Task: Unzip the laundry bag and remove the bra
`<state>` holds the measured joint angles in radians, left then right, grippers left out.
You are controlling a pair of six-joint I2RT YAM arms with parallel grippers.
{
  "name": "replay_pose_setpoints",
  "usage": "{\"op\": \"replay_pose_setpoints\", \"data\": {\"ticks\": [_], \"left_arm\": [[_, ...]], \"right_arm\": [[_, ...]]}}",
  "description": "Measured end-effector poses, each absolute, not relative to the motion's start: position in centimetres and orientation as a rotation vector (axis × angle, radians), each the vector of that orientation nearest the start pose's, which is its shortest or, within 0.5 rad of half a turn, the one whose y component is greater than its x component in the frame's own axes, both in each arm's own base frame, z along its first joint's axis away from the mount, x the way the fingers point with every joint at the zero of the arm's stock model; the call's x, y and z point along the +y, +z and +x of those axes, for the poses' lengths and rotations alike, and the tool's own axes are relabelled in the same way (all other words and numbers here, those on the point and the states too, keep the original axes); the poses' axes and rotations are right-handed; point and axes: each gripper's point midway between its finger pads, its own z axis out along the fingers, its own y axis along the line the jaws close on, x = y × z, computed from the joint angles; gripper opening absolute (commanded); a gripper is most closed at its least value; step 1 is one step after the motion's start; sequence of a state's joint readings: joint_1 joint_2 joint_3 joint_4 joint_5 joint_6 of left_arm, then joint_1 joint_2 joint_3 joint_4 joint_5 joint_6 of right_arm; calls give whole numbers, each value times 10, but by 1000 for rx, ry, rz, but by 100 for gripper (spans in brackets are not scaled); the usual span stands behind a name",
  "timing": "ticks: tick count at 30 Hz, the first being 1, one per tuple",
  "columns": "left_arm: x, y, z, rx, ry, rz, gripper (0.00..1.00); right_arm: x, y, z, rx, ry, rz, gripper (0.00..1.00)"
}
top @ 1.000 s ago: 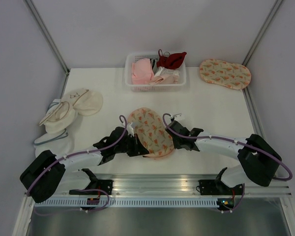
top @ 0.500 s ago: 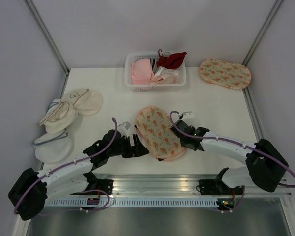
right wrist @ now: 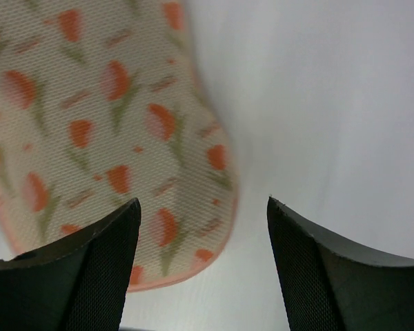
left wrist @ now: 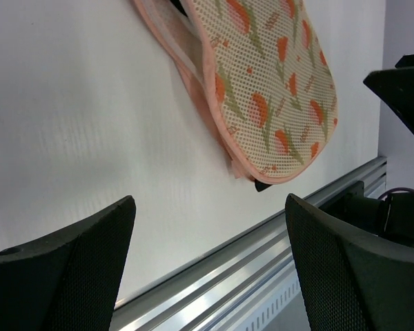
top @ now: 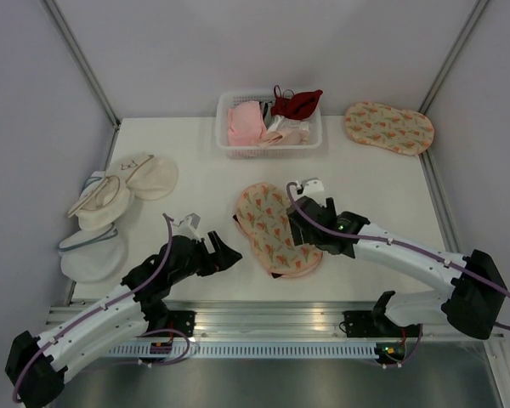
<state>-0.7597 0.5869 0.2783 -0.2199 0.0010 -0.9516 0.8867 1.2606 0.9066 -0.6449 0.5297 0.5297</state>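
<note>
Top external view: laundry bag [top: 276, 228] between left gripper [top: 228, 252] and right gripper [top: 303, 231], both wide, empty. The bra is not out; zip state unclear.

Both arms are stretched out low from their bases and angle in toward the middle. The left arm [top: 110, 302] runs on a long diagonal from the bottom-left corner, wrist bent so the left gripper [top: 228, 255] points off to the right. Its jaws are spread wide, and the wrist cam shows the dark textured fingers [left wrist: 62, 276] far apart. The right arm [top: 416, 255] comes in from the far right, pretty flat, with the right gripper [top: 302, 228] aimed left. Those jaws are wide apart too, the pads [right wrist: 345, 276] sitting at opposite edges of its wrist cam. The two grippers are near each other but not touching.
</note>
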Motion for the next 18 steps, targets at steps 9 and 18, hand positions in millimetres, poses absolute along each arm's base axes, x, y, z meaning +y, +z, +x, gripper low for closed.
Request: {"op": "replay_pose_setpoints", "data": {"ticks": [9,18], "left_arm": [[-188,93,163,2251,-945,-323,91],[-171,95,164,2194,-923,-443,91]], "right_arm": [[319,101,195,2318,169,-816,73],[318,52,187,2350,12,-994,59]]}}
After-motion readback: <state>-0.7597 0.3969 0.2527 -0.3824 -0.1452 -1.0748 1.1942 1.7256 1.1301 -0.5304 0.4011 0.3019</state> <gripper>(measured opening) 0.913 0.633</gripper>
